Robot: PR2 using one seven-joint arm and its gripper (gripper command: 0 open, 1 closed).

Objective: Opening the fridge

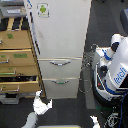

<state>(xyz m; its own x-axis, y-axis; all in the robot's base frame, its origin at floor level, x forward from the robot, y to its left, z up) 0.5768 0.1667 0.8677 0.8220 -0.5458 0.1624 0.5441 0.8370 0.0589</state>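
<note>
The fridge (60,30) is a tall white unit in the middle of the exterior view. Its large upper door carries a small green sticker (43,9) near the top and looks closed. Below are two drawers with curved silver handles, the upper handle (60,62) and the lower handle (61,81); both drawers look shut. My gripper (43,101) is at the bottom of the view, just below the lower drawer's left corner. Its white fingers are spread and hold nothing. It does not touch the fridge.
A tan wooden drawer cabinet (17,57) stands against the fridge on the exterior view's left, some drawers pulled out. The white-and-blue robot body (116,67) with cables is on the right. A second white gripper tip (94,120) shows at the bottom edge.
</note>
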